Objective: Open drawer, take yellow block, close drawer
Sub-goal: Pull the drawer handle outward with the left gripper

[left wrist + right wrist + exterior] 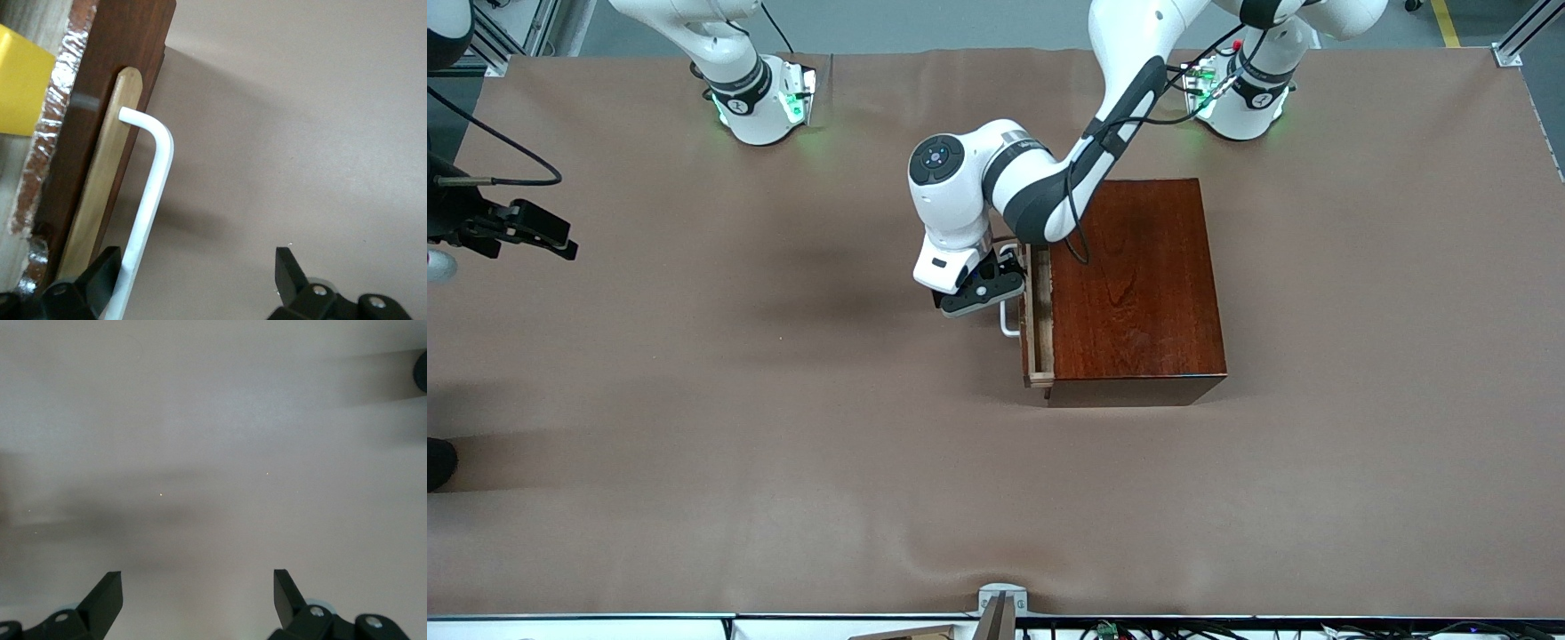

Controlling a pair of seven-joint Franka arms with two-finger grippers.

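The dark reddish-brown wooden box (1138,276) stands mid-table. Its drawer (1037,311) faces the right arm's end and is pulled out a little, showing a strip of pale interior. My left gripper (1005,271) is open at the white handle (1009,324). In the left wrist view the handle bar (150,193) passes just inside one finger (103,267), the other finger (288,270) is well apart, and the gripper (200,273) holds nothing. The yellow block (20,80) shows inside the drawer past the drawer front (120,80). My right gripper (543,233) waits open and empty over the table's edge at the right arm's end.
The brown table cover (783,400) lies bare around the box. The right wrist view shows only bare table (213,453) under the open right gripper (198,593). The arm bases stand along the table edge farthest from the front camera.
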